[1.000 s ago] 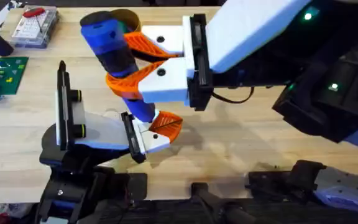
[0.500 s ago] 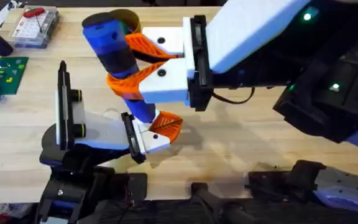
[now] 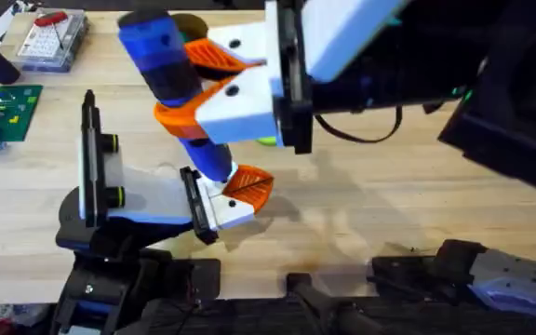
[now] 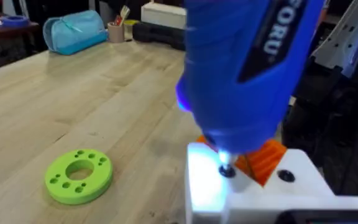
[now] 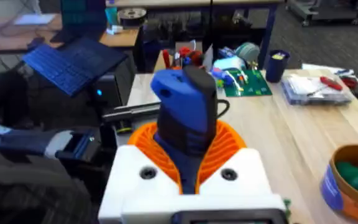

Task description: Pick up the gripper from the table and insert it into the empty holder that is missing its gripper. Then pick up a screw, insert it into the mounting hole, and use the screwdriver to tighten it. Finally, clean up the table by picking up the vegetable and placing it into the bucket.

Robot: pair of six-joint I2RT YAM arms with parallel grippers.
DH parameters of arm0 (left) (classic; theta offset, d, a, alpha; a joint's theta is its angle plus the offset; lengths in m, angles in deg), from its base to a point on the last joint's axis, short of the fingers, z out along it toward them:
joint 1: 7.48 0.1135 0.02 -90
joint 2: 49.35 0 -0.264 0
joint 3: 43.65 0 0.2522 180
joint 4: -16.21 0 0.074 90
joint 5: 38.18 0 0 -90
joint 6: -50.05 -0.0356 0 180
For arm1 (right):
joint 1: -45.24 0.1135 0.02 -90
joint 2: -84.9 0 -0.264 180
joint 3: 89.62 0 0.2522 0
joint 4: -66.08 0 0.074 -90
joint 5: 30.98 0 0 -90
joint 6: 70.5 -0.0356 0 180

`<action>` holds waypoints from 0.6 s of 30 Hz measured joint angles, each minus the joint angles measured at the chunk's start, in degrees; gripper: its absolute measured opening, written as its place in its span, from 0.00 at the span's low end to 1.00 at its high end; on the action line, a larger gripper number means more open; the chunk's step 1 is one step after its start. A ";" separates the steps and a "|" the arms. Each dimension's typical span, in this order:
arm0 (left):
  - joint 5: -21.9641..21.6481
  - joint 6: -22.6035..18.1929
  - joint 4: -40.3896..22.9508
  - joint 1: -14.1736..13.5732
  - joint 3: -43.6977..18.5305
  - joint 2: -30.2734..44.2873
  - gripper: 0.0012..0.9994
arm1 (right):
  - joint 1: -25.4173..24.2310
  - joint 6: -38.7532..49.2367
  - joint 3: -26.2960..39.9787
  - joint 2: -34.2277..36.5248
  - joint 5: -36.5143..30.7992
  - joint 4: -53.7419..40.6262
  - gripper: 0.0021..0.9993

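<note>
Lime-green round ring with small holes (image 4: 78, 176), lying flat on the wooden table (image 3: 417, 200). At the far left corner, clear plastic box with red-handled tool (image 3: 52, 37), beside green circuit board (image 3: 3, 107). Light blue pouch (image 4: 74, 32) far behind.

A light wooden table (image 3: 389, 200) carried a green circuit board (image 3: 3, 110) and clear parts box (image 3: 52, 37) far left, and a lime-green ring (image 4: 78, 175).
</note>
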 joint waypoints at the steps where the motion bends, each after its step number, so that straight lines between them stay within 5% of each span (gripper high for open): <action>1: -0.02 -0.09 -0.04 0.00 -0.15 0.00 0.01 | 0.11 0.39 0.95 0.35 -0.34 -0.73 0.08; 11: -0.02 -0.21 -0.72 0.00 -0.08 0.11 0.02 | -0.34 2.13 14.19 -0.10 -4.01 0.80 0.08; 18: -0.04 -0.21 -0.72 0.00 -0.08 0.11 0.01 | -0.94 4.90 15.96 -0.08 -4.05 -4.46 0.08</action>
